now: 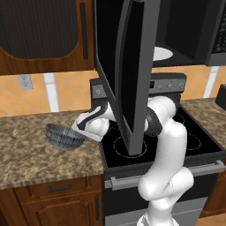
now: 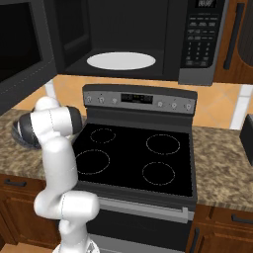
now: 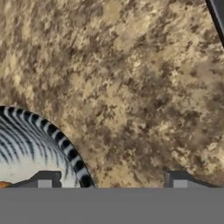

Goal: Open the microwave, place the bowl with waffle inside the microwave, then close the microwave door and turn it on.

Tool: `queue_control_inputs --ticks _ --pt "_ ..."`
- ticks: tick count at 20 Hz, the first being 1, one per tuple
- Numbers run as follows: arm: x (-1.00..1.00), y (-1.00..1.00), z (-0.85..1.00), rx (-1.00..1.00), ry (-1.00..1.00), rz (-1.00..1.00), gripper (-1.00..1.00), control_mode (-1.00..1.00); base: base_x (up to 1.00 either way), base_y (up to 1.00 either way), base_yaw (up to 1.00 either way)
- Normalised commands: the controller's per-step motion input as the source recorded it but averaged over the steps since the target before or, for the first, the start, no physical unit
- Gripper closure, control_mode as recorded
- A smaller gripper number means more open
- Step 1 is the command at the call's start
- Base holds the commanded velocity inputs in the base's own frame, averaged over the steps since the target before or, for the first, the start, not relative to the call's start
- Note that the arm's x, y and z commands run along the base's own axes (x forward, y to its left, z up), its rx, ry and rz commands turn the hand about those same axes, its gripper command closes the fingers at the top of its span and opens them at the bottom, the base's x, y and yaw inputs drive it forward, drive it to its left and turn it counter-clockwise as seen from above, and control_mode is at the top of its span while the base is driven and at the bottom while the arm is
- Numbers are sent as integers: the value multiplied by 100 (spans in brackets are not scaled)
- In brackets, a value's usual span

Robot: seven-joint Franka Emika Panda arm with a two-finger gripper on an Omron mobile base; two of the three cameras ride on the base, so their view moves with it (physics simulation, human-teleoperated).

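A: Which step is judged to be in hand?

B: The pick-up of the bowl (image 1: 65,135). The microwave door (image 1: 128,70) is seen swung fully out, and the white turntable plate (image 2: 121,61) is exposed inside the microwave (image 2: 133,39), so the opening step is taken as done.

A: Where is the bowl recorded?

B: On the granite surface (image 1: 26,145), just to the left of the stove (image 2: 133,153). The waffle (image 3: 3,185) is glimpsed as an orange sliver within the bowl in the hand view.

A: And the hand?

B: The hand (image 3: 112,183) is placed low beside the bowl, on the side nearer the stove. Its fingers (image 3: 43,180) are seen spread wide, with nothing gripped. One fingertip appears inside the bowl's rim, the other outside over bare surface, so the rim is straddled.

A: What is called for next?

B: Closure on the rim wall is judged necessary, followed by a level lift so the waffle is not tipped out. The open door hangs over the stove, and a path around it to the cavity would be required.
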Motion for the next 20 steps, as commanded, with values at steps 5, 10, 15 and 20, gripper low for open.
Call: queue_control_inputs --ticks 5,10,15,20 --pt "-6 20 -2 0 2 -1 100 -100 0 0 0" --pt "-4 -1 0 0 0 0 100 -100 0 0 0" --pt "-13 -18 9 0 -30 0 100 -100 0 0 0" --pt "-15 -44 22 0 -46 0 100 -100 0 0 0"
